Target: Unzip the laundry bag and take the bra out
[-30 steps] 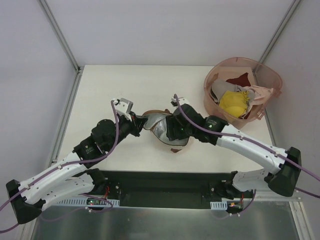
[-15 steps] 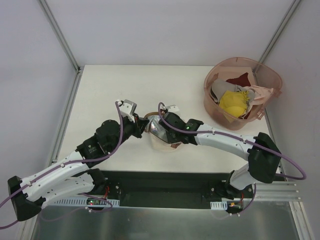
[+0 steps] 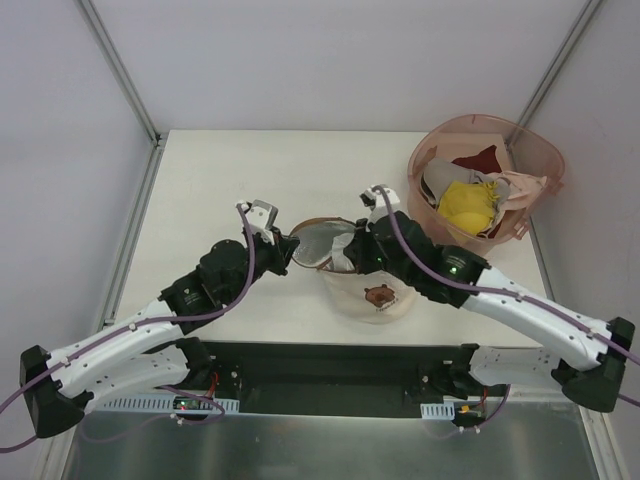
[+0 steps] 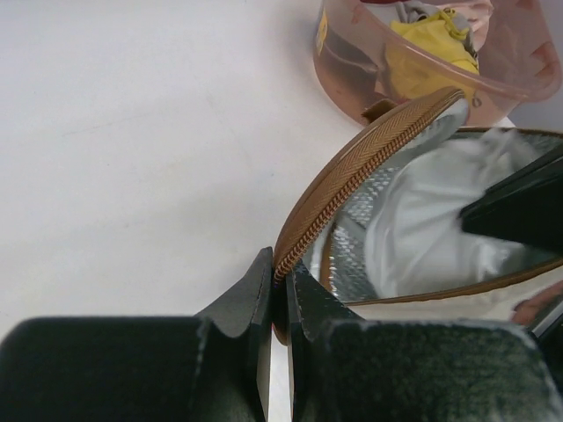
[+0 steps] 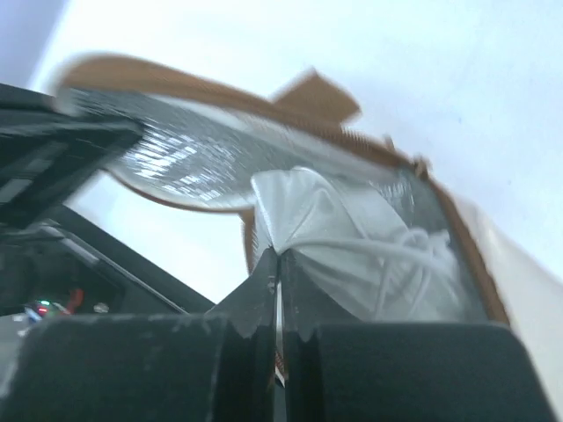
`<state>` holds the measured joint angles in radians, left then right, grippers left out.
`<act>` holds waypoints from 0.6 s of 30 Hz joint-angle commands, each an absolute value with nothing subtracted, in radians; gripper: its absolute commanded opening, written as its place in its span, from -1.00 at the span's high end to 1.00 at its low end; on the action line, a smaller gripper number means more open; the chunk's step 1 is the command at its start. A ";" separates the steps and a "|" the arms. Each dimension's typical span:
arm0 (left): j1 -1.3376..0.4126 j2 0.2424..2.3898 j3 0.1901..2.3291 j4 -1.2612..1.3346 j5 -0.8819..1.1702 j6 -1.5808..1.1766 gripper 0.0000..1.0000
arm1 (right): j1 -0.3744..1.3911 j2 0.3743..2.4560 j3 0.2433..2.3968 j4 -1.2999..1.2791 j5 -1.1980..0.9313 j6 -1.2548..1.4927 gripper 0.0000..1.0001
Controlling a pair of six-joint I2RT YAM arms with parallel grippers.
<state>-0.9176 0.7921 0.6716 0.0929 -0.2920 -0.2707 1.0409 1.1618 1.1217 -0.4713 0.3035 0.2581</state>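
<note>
Your left gripper (image 3: pixel 284 250) is pinched nearly closed on the brown zipper edge of the bag (image 3: pixel 375 292). In the left wrist view the trim runs right down into the slit between the two fingers (image 4: pixel 251 308), so that side has a proper hold on the rim. The bag hangs above the table (image 3: pixel 240 170) just right of those fingers, with its flap tipped up and open and the silvery mesh lining showing inside. The bra (image 4: pixel 413 224) is in the open mouth, a white bunch of fabric just past the left fingertips.

Your right gripper (image 3: pixel 352 253) comes in from the other side, fingers squeezed together on a fold of that white fabric. The right wrist view shows the cloth gathered right at the tips, with thin straps trailing off beyond them into the bag. The bag's cream dome half with a small brown logo lies just under that gripper, toward the bases.

Way off to the right of both grippers, the pink basket (image 3: pixel 535 150) holds a yellow garment (image 3: pixel 465 205), well apart from the bag.
</note>
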 commanded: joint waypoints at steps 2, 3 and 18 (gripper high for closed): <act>-0.927 0.818 0.661 0.146 -0.284 -0.288 1.00 | 1.039 1.069 1.141 -0.342 0.258 0.230 0.99; -0.927 0.821 0.663 0.146 -0.279 -0.288 1.00 | 1.040 1.068 1.138 -0.333 0.252 0.232 0.99; -0.927 0.916 0.623 0.143 -0.227 -0.342 1.00 | 1.022 0.931 1.121 0.030 0.346 0.252 0.99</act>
<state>-0.9176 0.9077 0.6300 0.1219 -0.2462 -0.3061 1.0359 1.0115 1.1042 -0.1909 0.2623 0.2489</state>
